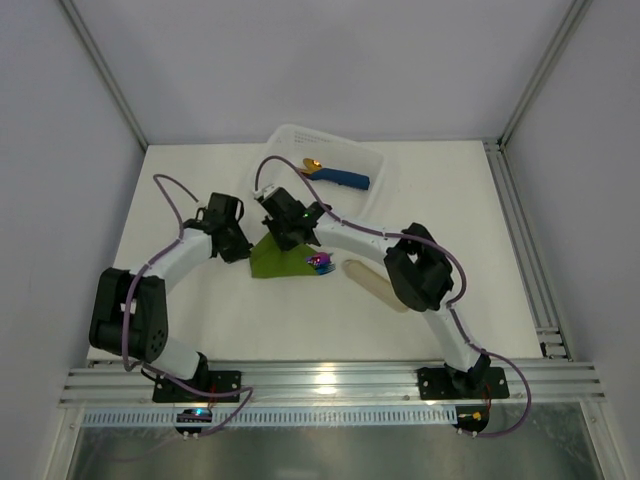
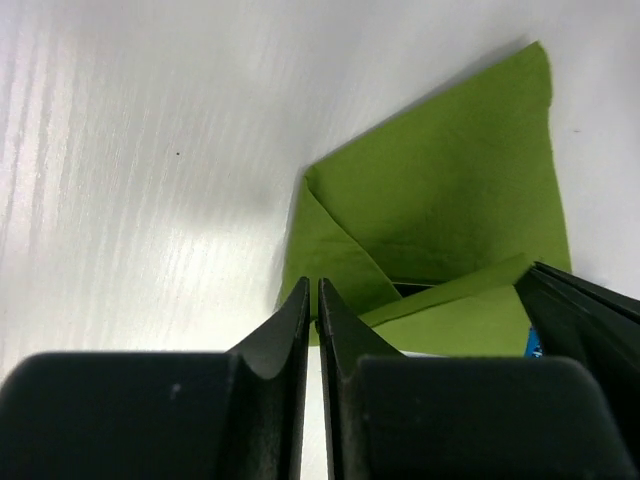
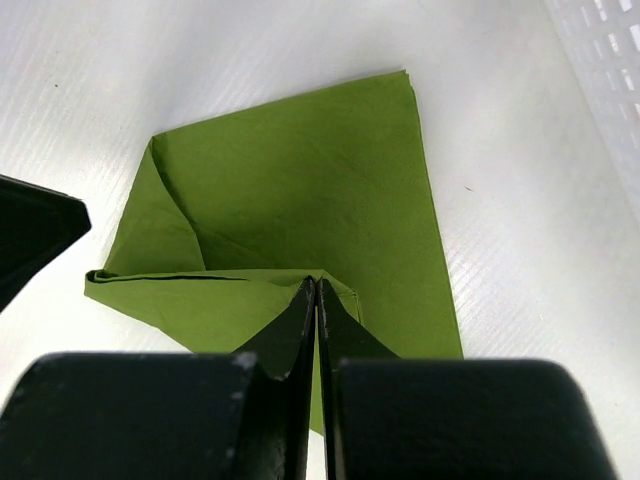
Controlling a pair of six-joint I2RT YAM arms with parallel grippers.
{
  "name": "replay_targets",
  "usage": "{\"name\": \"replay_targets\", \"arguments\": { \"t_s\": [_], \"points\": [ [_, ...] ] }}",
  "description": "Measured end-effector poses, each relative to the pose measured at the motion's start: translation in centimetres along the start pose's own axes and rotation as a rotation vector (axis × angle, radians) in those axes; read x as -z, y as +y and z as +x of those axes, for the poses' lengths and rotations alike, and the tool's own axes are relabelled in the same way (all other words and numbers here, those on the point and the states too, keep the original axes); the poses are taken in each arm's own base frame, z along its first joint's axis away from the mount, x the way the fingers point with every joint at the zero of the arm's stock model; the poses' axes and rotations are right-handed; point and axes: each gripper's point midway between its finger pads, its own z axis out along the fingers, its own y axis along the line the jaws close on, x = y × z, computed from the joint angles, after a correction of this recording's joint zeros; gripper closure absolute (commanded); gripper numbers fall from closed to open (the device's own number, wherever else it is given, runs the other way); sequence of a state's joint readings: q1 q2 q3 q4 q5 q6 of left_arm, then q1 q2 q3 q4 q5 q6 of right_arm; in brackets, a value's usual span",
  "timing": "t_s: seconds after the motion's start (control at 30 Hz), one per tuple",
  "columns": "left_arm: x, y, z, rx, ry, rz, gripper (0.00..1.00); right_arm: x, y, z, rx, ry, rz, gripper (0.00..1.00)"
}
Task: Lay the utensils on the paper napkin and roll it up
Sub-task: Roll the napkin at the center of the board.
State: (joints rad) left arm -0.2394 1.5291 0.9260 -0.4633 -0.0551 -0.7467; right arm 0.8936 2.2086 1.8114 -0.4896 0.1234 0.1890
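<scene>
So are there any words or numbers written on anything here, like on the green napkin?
None: no word, number or sign can be read in any view.
The paper napkin is plain green and unmarked.
The small blue patch at the napkin's edge in the left wrist view is too hidden to read.

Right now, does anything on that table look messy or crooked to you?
Yes. The green napkin is not lying flat. One corner is turned over and a flap is folded across it at a slant, so its outline looks lopsided. A shiny rainbow utensil pokes out on the right arm's side, only partly covered.
</scene>
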Motion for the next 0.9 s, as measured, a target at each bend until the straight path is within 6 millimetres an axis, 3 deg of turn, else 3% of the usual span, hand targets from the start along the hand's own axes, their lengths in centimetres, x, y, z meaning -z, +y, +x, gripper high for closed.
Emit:
{"name": "replay_targets", "arguments": {
  "t_s": [0.37, 0.63, 0.9],
  "points": [
    [2.8, -1.5, -0.9, 0.005, -0.045, 0.083, 0.94, -1.2, -0.1, 0.2, 0.000, 0.011, -0.002, 0.96],
    [2.8, -1.9, 1.5, 0.005, 0.008, 0.123, 0.96, -1.4, -0.3, -0.2, -0.002, 0.003, 0.007, 0.96],
    [2.6, -2.6, 1.6, 0.004, 0.013, 0.149, 0.96, -2.6, -0.7, 0.3, 0.006, 0.017, 0.022, 0.96]
  ]
}}
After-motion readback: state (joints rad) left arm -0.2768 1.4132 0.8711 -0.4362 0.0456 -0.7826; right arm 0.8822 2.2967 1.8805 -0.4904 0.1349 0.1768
